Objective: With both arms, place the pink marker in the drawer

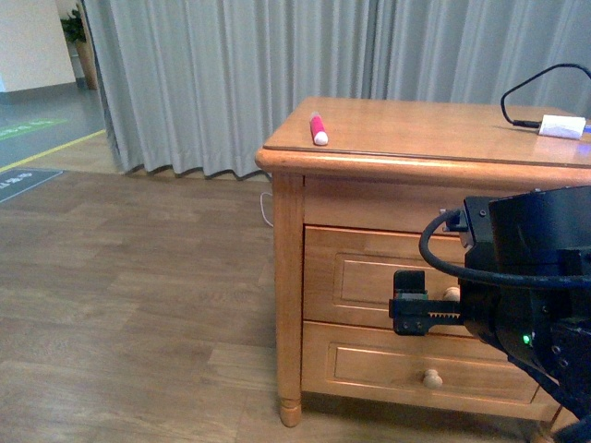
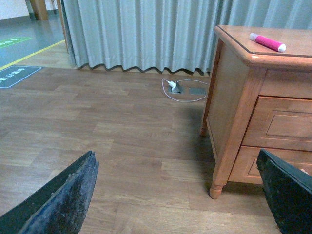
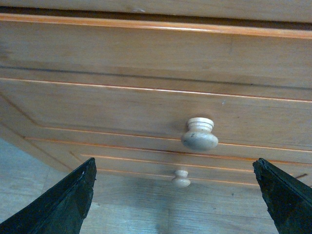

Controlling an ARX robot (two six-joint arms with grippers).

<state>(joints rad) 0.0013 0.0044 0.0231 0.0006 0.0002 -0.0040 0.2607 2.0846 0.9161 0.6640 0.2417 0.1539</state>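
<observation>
Closest in, the bulky black right arm (image 1: 531, 268) filled the lower right of the front view, with its right gripper (image 3: 174, 200) pointed at the cabinet front. In the right wrist view its two black fingers (image 3: 63, 204) stood wide apart at the bottom corners, clamped on nothing. The small round wooden knob (image 3: 200, 134) sat between them, clear of both. That knob belonged to the upper honey-coloured wooden drawer (image 1: 365, 272), which was pushed in. Below it sat the similar lower drawer (image 1: 369, 365) with its own knob, making two drawers and two knobs.

The left gripper (image 2: 176, 195) likewise had its fingers spread at the bottom corners of the left wrist view, holding nothing. It hung over bare brown plank floor (image 2: 112, 131), which left free room at the left of the honey-coloured wooden cabinet (image 2: 229, 92).

Farther off, the one short bright pink marker with a white cap (image 1: 318, 128) lay on the cabinet top near its front left corner, just inside the edge. One white plug with a black cable (image 1: 563, 126) lay at the upper right, well apart from it. Grey curtains (image 1: 231, 74) hung behind.
</observation>
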